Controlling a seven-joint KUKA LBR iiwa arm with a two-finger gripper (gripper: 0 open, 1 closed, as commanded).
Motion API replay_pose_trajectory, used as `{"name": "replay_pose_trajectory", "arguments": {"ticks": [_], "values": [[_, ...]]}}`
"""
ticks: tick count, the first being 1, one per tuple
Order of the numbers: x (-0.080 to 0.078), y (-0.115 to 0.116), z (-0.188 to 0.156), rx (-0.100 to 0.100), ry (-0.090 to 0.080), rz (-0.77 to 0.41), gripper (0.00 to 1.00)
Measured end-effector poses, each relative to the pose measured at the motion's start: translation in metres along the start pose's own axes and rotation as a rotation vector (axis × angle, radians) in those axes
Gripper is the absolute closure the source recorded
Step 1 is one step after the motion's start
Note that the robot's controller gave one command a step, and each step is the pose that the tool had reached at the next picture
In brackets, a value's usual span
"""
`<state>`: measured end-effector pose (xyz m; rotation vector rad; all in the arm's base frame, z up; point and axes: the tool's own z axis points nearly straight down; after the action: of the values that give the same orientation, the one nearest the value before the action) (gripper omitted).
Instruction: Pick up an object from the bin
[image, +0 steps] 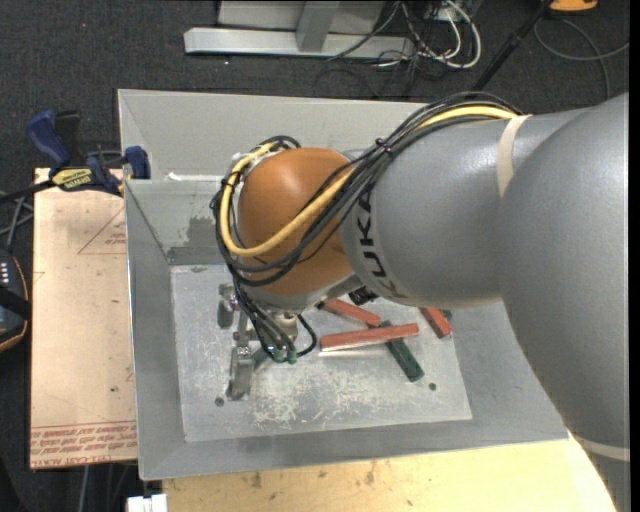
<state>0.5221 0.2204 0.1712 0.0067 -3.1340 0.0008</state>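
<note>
Four sticks lie on the bin (150, 300) floor, all right of centre in the camera view. Long red stick (368, 339) lies nearly level across mid-floor. Short red stick (350, 313) sits just above it, sloping down to the right, with its upper end hidden under the orange cover (290, 215). Red stub (436, 322) is further right, at the edge of the arm (480, 210), which partly covers it. Green stick (405, 360) starts just below the long red stick's right end and slopes down-right; can't tell whether the two touch. Tool (240, 378) hangs under the cover, low over the left-centre of the floor, above bare metal scuffed with white marks. Cables (300, 235), black and yellow, loop round the cover and run down to the wrist, with a bit of green wiring beside the tool. Can't tell whether the tool is wide or narrow, since the wrist and wiring block that part. Nearest thing to the tool is the long red stick: its left end is near the tool, on the tool's right in the view, and apart from it. The other three sticks are further right, close together around the long one. The arm covers the bin's upper right.
</note>
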Motion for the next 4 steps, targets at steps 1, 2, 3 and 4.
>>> {"name": "replay_pose_trajectory", "arguments": {"ticks": [1,2,3,4], "values": [[-0.002,-0.001,-0.004,-0.002,-0.007,0.004,0.0],[-0.017,-0.023,0.021,-0.004,-0.011,-0.049,0.0],[-0.033,-0.075,0.072,-0.001,-0.008,-0.158,1.0],[-0.033,-0.075,0.072,-0.001,-0.008,-0.158,0.0]]}}
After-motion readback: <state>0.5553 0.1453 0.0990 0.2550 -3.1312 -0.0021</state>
